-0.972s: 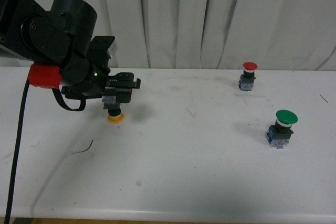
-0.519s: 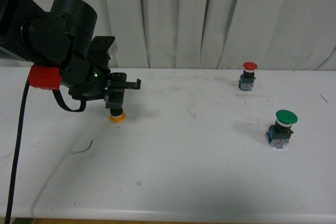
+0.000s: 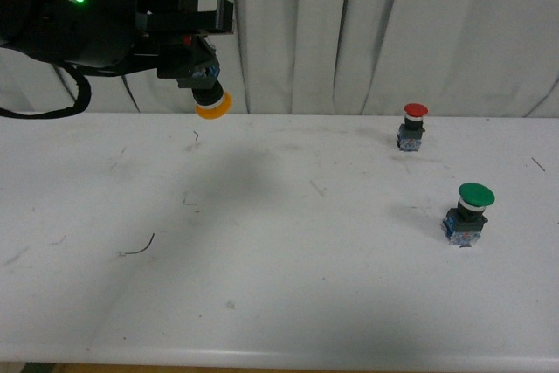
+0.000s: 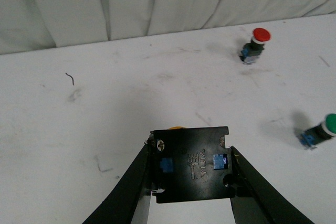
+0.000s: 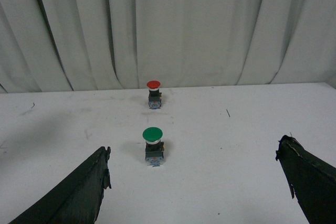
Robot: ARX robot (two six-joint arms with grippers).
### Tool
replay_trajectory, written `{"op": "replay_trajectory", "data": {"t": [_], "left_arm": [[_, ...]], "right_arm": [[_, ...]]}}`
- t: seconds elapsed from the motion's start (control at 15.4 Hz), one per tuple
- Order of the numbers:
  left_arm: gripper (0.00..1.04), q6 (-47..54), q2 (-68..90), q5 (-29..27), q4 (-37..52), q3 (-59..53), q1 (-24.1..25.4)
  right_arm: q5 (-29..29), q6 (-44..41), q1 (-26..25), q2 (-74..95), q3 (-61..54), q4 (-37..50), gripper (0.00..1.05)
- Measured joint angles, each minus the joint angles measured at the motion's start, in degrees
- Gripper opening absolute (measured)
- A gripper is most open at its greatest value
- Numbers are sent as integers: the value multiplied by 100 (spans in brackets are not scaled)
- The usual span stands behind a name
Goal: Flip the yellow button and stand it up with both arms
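Starting nearest, the right gripper is holding its two black fingers wide apart with nothing between them, low over the white table. It is not showing in the front view at all. It is looking out over the right half, where the green-capped switch is standing upright and the red-capped switch is standing farther back, almost in line beyond it. Both are sitting untouched, well apart from the action.

Moving out to the far left, the left gripper is hanging high above the table against the curtain. It is clamping the yellow button by its blocky base. And this is what everything is turning on: the button's long axis is running roughly up and down, tipped a little to the right. The base is sitting up in the jaws and the orange cap is pointing down toward the table. The left wrist view is confirming it, staring straight at the flat underside of the base, with only a sliver of yellow peeking out beyond.

So the button is riding upside down, and only the cap end is hanging free below the jaws. The right arm is looking like the one that has to come across to it, and it is waiting well off to the right, facing the two other switches. That reach to the left is looking like the long part of the handover.
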Motion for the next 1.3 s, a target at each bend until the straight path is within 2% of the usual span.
{"op": "replay_trajectory", "data": {"t": [0.19, 0.39, 0.45, 0.52, 0.65, 0.78, 1.04, 1.3], "left_arm": [[35, -369, -1110, 120, 361, -1132, -398], [35, -1169, -1506, 717, 1152, -1812, -479], [35, -1611, -1499, 1043, 1537, -1998, -409], [35, -2317, -1473, 1615, 2389, -2249, -315], [35, -3451, -1180, 2085, 3816, -2398, -289], [35, -4369, -809, 2168, 4771, -2483, -319], [35, -5598, -328, 2050, 6085, -2597, -531], [35, -5790, -140, 2033, 6085, -2601, -811]], "right_arm": [[0, 0, 0, 0, 0, 0, 98], [0, 0, 0, 0, 0, -2, 98], [-2, 0, 0, 0, 0, 0, 98], [-2, 0, 0, 0, 0, -2, 98], [0, 0, 0, 0, 0, 0, 98], [-2, 0, 0, 0, 0, 0, 98], [0, 0, 0, 0, 0, 0, 98], [-2, 0, 0, 0, 0, 0, 98]]}}
